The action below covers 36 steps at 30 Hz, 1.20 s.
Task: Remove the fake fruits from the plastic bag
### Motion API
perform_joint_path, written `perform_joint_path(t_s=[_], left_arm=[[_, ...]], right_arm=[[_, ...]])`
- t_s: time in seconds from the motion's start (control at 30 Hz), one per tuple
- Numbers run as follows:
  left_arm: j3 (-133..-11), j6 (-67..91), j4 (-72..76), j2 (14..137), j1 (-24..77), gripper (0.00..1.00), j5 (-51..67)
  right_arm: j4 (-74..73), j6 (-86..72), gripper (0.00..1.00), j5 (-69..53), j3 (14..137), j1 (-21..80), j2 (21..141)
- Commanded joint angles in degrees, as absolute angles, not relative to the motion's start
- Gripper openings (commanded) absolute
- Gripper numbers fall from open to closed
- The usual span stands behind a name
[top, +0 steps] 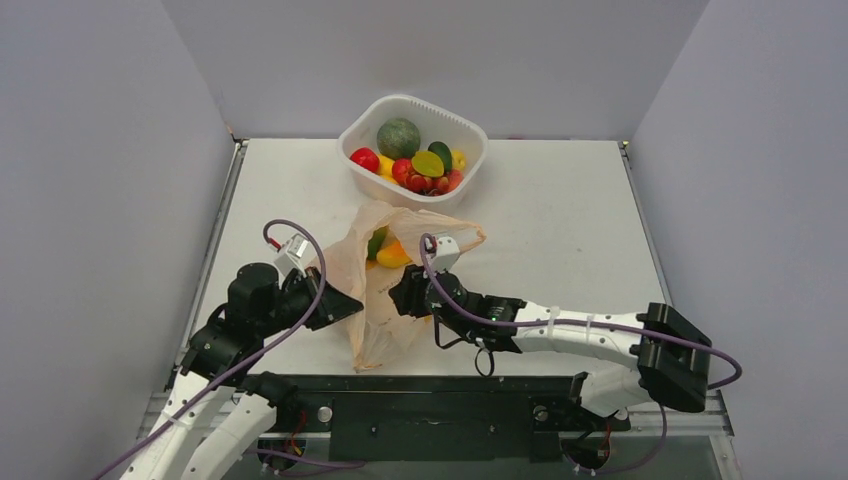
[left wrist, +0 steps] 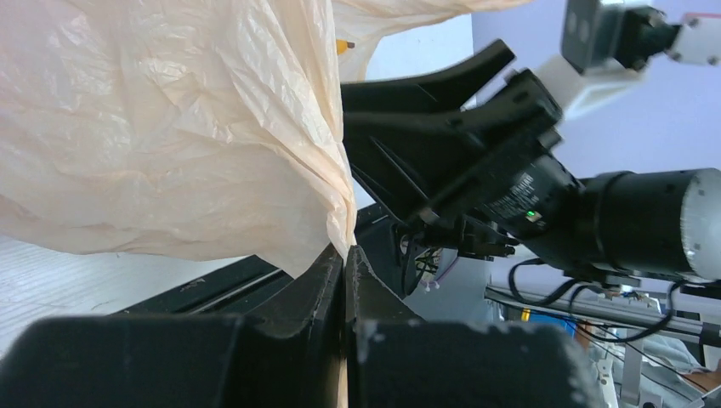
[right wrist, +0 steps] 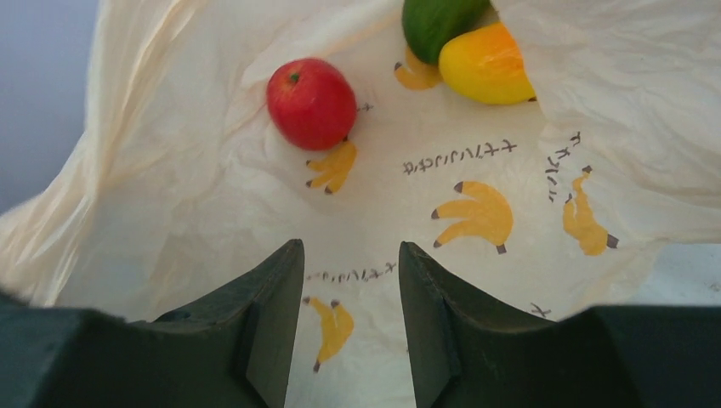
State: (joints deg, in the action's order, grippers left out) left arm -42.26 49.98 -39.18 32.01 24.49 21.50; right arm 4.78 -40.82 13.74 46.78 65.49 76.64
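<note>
— Nearest the left wrist camera: what are the left gripper's (left wrist: 346, 255) fingers doing?

— They are pressed together, with a fold of the plastic bag (left wrist: 170, 127) pinched between their tips. The film rises from that pinch and fills the upper left of the view.

— And the right gripper (right wrist: 350, 255)?

— Its two dark fingers stand apart with nothing between them, pointing into the bag's open mouth. Banana prints and small lettering show on the film beyond the gap. Whether the tips touch the film, I can't tell from this angle.

— Where are the fake fruits (right wrist: 311, 103)?

— Inside the bag, past those fingers. A red one (right wrist: 311, 103) lies alone on the film to the left. Further in, an orange-yellow oval (right wrist: 486, 64) touches a green fruit (right wrist: 438, 21), both near the top edge and partly under a fold.

— How does it look from above?

— The bag lies crumpled on the table (top: 560, 220) between the two grippers, the left at its left side and the right at its mouth. The oval and the green fruit show through the opening; the red one is hidden there.

— Farthest back?

— A white tub (top: 470, 130) at the table's far edge, apart from the bag. It holds a dark-green melon (top: 398, 137) and small red, yellow and green pieces (top: 428, 163).
</note>
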Motion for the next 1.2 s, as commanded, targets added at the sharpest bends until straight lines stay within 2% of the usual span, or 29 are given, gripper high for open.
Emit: perform_joint_path(t_s=[0.0, 0.1, 0.3, 0.5, 0.6, 1.17], left_arm=[[-42.49, 52.62, -35.36, 31.06, 26.81, 0.00, 19.78], [-40.47, 53.56, -34.81, 31.23, 28.48, 0.00, 18.44], [-40.29, 52.82, -37.02, 31.83, 30.48, 0.00, 15.30], [-41.34, 52.64, -39.97, 33.07, 31.48, 0.00, 13.47], [-42.49, 51.94, -41.96, 33.63, 32.30, 0.00, 12.51], [-44.61, 50.62, -39.94, 40.52, 37.47, 0.00, 9.75]], right_arm=[[16.89, -50.31, 0.41, 28.36, 47.02, 66.13, 81.02], [23.85, -53.35, 0.41, 32.49, 46.87, 66.06, 86.25], [24.28, -61.49, 0.44, 34.36, 52.26, 64.00, 95.96], [25.39, -66.22, 0.60, 36.91, 55.22, 62.38, 103.00], [28.42, -70.08, 0.61, 34.18, 55.33, 60.03, 106.33], [24.92, -80.92, 0.71, 34.31, 61.02, 54.27, 114.60]])
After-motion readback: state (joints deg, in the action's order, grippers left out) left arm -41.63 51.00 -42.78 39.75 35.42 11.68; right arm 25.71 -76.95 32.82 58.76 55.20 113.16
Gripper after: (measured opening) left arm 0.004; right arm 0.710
